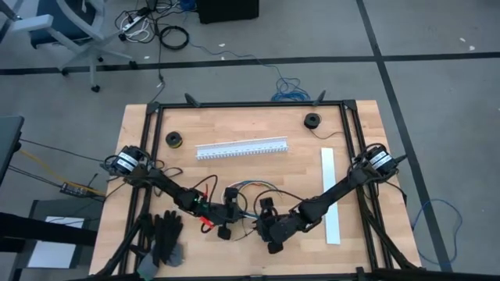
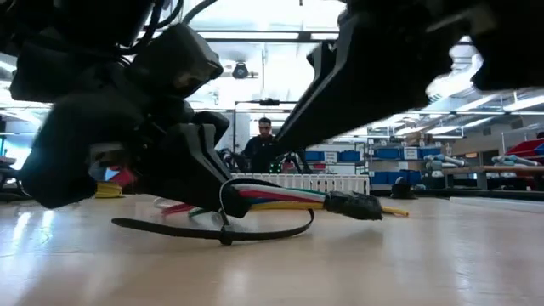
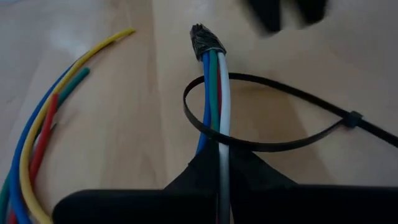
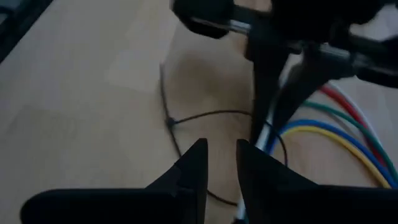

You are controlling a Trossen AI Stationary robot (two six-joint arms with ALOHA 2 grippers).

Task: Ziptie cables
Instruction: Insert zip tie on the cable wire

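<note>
The cables, thin blue, green, red and white wires, run as one bundle (image 3: 214, 93) to a dark wrapped end (image 3: 204, 41). Their other ends (image 3: 43, 137) lie loose on the wooden table. My left gripper (image 3: 221, 167) is shut on the bundle. A black zip tie (image 3: 273, 144) loops loosely round the bundle, its head (image 3: 353, 118) off to one side and its strap (image 2: 212, 233) lying on the table. My right gripper (image 4: 221, 155) hovers above the zip tie's head (image 4: 168, 119), its fingers a narrow gap apart with nothing between them. My left gripper pinches the cable bundle between its two fingers, a short way back from the dark end (image 3: 219, 146). The bundle runs on past the fingertips, along the way they point. It sticks out about level (image 2: 280, 200), clear of the table, with the zip tie loop hanging round it.
A long white slotted channel (image 1: 242, 148) lies toward the far side, a flat white strip (image 1: 331, 195) at the right. Two small spools (image 1: 173, 139) (image 1: 312, 120) sit near the far edge. Black gloves (image 1: 164, 238) lie at the near left. A person (image 2: 265, 140) stands beyond the table.
</note>
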